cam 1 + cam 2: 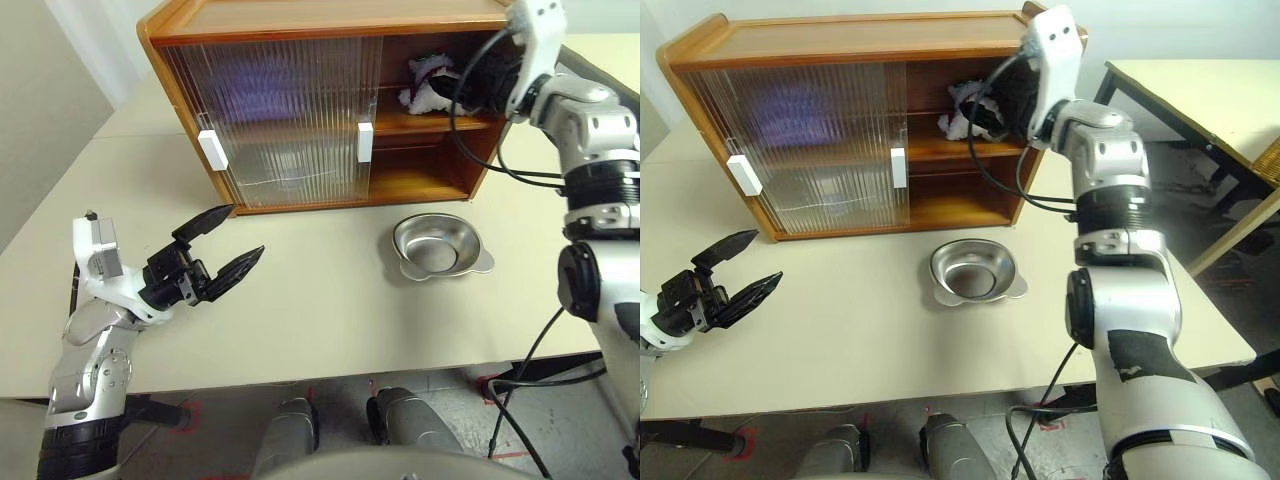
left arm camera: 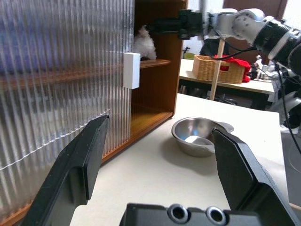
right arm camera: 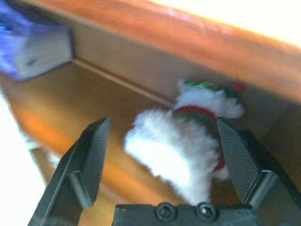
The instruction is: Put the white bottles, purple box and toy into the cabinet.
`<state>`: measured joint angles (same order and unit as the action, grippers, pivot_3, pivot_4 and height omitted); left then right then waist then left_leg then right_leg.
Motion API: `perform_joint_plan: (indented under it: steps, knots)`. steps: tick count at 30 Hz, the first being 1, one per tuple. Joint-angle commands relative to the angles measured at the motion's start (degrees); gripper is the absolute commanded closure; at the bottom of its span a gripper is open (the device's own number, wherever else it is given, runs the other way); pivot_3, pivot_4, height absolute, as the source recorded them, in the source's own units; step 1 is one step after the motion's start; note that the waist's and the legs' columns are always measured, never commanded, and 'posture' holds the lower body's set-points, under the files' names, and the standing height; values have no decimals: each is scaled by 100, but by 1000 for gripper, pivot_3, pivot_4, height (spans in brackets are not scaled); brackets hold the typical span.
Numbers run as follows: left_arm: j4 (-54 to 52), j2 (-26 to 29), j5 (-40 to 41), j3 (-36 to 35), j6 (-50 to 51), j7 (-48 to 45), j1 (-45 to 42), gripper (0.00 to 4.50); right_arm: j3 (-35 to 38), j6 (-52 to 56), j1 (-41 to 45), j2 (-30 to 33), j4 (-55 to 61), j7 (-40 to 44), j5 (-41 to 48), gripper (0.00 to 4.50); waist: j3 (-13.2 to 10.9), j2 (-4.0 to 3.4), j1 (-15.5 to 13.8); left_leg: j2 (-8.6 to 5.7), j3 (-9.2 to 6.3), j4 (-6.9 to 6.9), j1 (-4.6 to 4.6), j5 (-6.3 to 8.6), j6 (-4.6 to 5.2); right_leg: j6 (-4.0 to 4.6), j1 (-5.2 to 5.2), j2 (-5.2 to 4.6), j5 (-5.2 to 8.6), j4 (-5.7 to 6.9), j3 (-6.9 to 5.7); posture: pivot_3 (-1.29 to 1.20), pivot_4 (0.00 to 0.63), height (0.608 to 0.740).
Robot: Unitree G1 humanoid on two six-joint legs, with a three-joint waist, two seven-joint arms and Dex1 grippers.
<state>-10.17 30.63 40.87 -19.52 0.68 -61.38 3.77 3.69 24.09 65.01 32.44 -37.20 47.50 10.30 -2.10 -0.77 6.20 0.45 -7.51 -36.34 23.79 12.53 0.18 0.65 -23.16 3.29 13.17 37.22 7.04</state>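
Observation:
The cabinet (image 1: 290,20) stands at the back of the table, its two ribbed doors slid to the left and its right bay uncovered. The toy (image 1: 428,85), white plush with a red-green scarf, lies on the upper shelf in that bay. My right gripper (image 3: 162,125) reaches into the bay, open, its fingers standing either side of the toy (image 3: 188,146) without gripping it. The purple box (image 3: 28,47) sits further along the same shelf and shows as a purple blur behind the doors (image 1: 265,80). The white bottles are out of view. My left gripper (image 1: 245,230) hovers open and holding nothing over the table's left front.
A shallow metal bowl (image 1: 437,245) rests on the table in front of the cabinet's uncovered bay. A second table (image 1: 1200,90) stands off to the right, and a wicker basket (image 2: 218,69) sits on a table further back.

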Motion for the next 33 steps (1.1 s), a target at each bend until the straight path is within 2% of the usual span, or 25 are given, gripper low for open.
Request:
perform_joint_plan:
  steps: [1, 5, 12, 15, 18, 20, 25, 28, 33]
  knots:
    - [-68, 48, 7, -72, 17, 0, 86, 0, 140, 396, -502, 414, 783, 840, 469, 18, 0, 1, -31, -1, 1, -1, 0, 0, 0, -1, 2, 0, 2, -1, 0, -149, 62, 740]
    - [-71, 44, 11, -61, 36, -12, 110, 0, 57, 461, -1349, 992, 1718, 2128, 1007, 18, -2, 1, -44, -6, 6, -9, -2, 1, -3, -9, 13, 0, 14, -1, 3, -163, 66, 740]
    - [-49, 52, 14, -24, 76, -31, 58, 0, 21, 1479, -1804, 1438, 2134, 2757, 1581, 18, -8, 8, 6, -10, 17, -23, -59, -1, -7, -53, 70, 2, 54, 0, 13, -178, 70, 740]
    - [-9, 76, 15, -19, 93, -68, 23, 0, -335, 1636, -2032, 1703, 2146, 2429, 1083, 18, -10, 12, 4, -10, 11, -27, -79, -1, -7, -51, 92, 1, 56, 0, 13, -179, 71, 740]
    - [-10, 78, 17, -19, 104, -79, 9, 0, -328, 1929, -2121, 1726, 2009, 1873, 869, 18, -13, 7, 9, -10, 8, -31, -76, 1, -11, -51, 91, -2, 56, 0, 14, -179, 70, 740]
    - [-28, 69, 8, -20, 104, -82, 25, 0, -194, 2082, -2191, 1676, 1984, 1669, 918, 18, -15, 2, 8, -10, 9, -30, -69, 3, -13, -51, 83, -3, 56, 0, 15, -179, 71, 740]
    - [-68, 59, 3, -33, 106, -88, 83, 0, -51, 3467, -2410, 1861, 1948, 1337, 1164, 18, -15, 2, -4, -10, 11, -3, -59, 7, -19, -48, 66, -2, 76, 0, 15, -176, 73, 740]
    - [-55, 54, -28, -16, 97, -85, 92, 0, -111, 3571, -2774, 2024, 2075, 1397, 1191, 18, -16, 3, -33, -10, 10, 5, -54, 15, -25, -56, 66, -2, 102, 0, 15, -175, 75, 740]
    - [-51, 32, -55, 24, 84, -86, 98, 0, 317, 4983, -2983, 2133, 1594, 1275, 1623, 18, -17, 4, -63, -13, 12, 9, -46, 26, -21, -73, 62, -2, 120, 0, 17, -169, 74, 740]
